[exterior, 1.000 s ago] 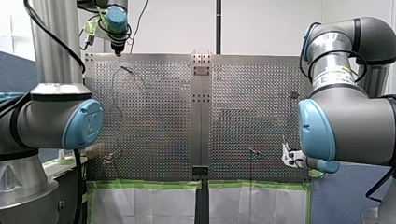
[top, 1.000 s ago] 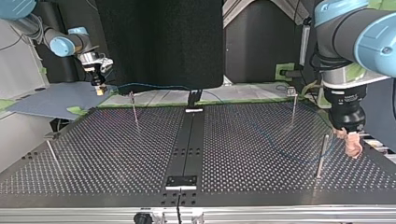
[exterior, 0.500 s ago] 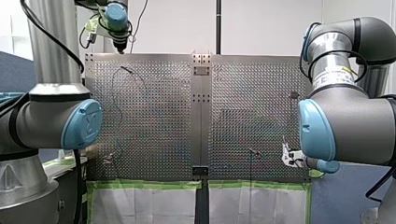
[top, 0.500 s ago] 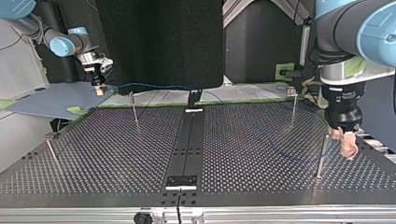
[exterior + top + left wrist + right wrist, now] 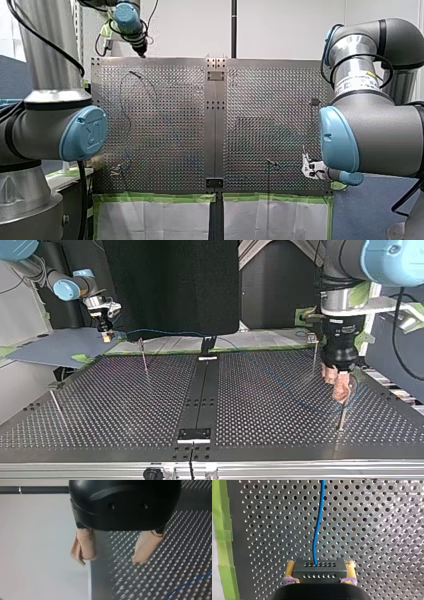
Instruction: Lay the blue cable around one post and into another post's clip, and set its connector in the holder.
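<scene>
The black connector (image 5: 319, 570) sits between the yellow pads of my right gripper (image 5: 319, 574), which is shut on it. The blue cable (image 5: 318, 525) runs from the connector out over the perforated plate. In the top view my right gripper (image 5: 106, 334) hangs past the plate's far left corner, and the cable (image 5: 170, 332) passes a thin post (image 5: 143, 356) and loops across the right half. My left gripper (image 5: 337, 385) hovers open with beige pads beside the near right post (image 5: 343, 412). In its wrist view the fingers (image 5: 83, 547) hold nothing, and the cable (image 5: 190, 582) lies ahead.
Two more posts stand at the top view's far right (image 5: 314, 352) and near left (image 5: 56, 402). A dark centre rail (image 5: 200, 395) carries a small black bracket (image 5: 195, 434) near the front edge. Green tape (image 5: 222, 542) lines the plate's edge by my right gripper.
My left arm has swung toward the top view's left, from outside the right edge to over the plate by the near right post. My right arm has stayed still with the connector.
</scene>
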{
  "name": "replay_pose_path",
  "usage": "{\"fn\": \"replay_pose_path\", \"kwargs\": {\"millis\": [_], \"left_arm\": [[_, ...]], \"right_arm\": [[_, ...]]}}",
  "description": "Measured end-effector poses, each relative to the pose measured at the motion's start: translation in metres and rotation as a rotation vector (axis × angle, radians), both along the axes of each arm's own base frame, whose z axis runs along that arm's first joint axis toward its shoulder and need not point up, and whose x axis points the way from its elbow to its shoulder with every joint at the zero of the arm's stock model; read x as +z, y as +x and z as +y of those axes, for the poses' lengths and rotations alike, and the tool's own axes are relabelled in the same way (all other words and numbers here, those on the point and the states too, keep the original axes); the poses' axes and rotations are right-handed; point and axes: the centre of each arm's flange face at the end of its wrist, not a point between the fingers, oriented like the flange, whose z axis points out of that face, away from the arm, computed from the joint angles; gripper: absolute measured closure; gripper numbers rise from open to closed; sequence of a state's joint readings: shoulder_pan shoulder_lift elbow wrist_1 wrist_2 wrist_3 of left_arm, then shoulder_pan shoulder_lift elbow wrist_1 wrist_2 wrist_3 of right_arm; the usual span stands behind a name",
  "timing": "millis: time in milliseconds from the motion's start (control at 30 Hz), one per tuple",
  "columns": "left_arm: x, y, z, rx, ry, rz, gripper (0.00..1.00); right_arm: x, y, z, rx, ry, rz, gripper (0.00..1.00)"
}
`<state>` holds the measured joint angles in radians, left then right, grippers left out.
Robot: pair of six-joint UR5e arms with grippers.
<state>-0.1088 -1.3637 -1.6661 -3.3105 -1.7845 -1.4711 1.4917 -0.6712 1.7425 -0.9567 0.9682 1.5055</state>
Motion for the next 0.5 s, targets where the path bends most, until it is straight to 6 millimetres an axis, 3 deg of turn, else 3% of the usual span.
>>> {"fn": "replay_pose_path", "kwargs": {"millis": [500], "left_arm": [[-0.108, 0.013, -0.048, 0.01, -0.098, 0.112, 0.0]], "right_arm": [[0.0, 0.0, 0.0, -0.004, -0.002, 0.006, 1.0]]}}
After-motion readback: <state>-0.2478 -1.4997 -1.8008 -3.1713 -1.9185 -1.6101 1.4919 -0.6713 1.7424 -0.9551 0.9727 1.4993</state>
